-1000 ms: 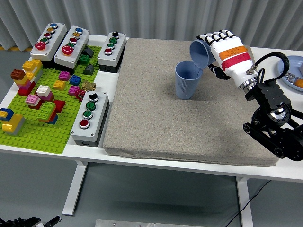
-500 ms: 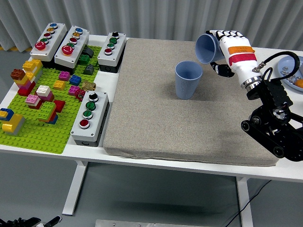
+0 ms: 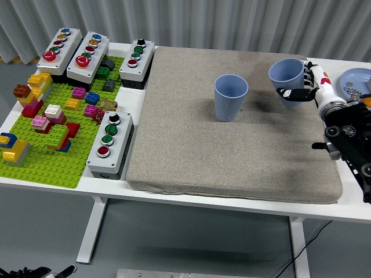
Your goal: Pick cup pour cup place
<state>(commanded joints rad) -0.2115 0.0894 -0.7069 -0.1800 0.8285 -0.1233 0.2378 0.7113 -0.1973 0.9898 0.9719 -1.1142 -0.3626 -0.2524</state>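
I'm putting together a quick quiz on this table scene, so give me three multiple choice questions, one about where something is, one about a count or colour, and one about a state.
1. Where does the free-standing cup stand?
A. on the green brick baseplate
B. on the grey mat
C. on the blue plate

2. How many push-button boxes are on the table?
A. two
B. six
C. four

3. How is the cup in the right hand held?
A. upright, mouth up
B. upside down
C. lying flat on the mat

Answers:
1 B, it stands on the grey mat, left of the held cup.
2 C, three boxes sit along the far left of the table and one lies nearer, by the green baseplate.
3 A, its open rim faces up while the fingers wrap its side.
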